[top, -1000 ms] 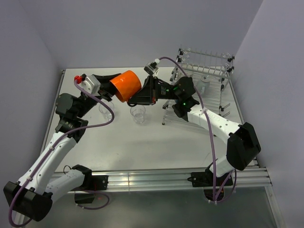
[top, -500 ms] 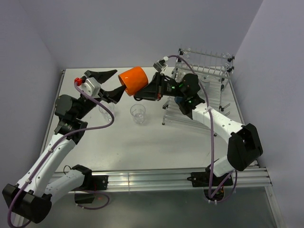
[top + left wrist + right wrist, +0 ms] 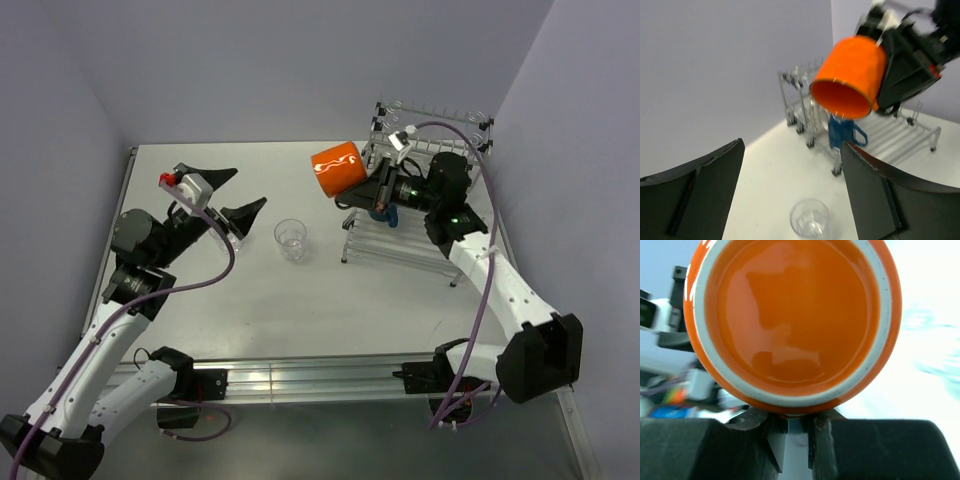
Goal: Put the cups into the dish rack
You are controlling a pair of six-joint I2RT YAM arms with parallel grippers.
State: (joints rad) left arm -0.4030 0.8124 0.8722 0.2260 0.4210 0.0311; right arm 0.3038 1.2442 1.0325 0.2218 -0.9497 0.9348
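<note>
Nearest our bases, on the white bench (image 3: 260, 300), we count two clear glass tumblers (image 3: 291, 240) standing upright, mouth up, apart from everything else. Just beyond the right one, to the left, our left end effector (image 3: 250, 186) hangs above the bench with its two black fingers (image 3: 695, 192) spread wide and nothing between them. In the left wrist view one tumbler lies between those fingers but well below them.

Farther back we hold the one orange ceramic mug (image 3: 337, 170) in the air with our right end effector (image 3: 796, 432). It is well above the bench, between the tumblers and the rack and close to the rack's left front corner. The mug lies tilted nearly on its side. Its long axis runs across the bench, with the open mouth aimed left and downward toward our left arm and the white-ringed base facing the right wrist camera. The right fingers are drawn close together under the mug's base edge, pinching the mug. The part they grip is hidden.

Behind the mug stands one silver-white wire dish rack (image 3: 405, 245). One blue mug (image 3: 842, 134) sits in its lower front end, right below the orange mug in the left wrist view.
</note>
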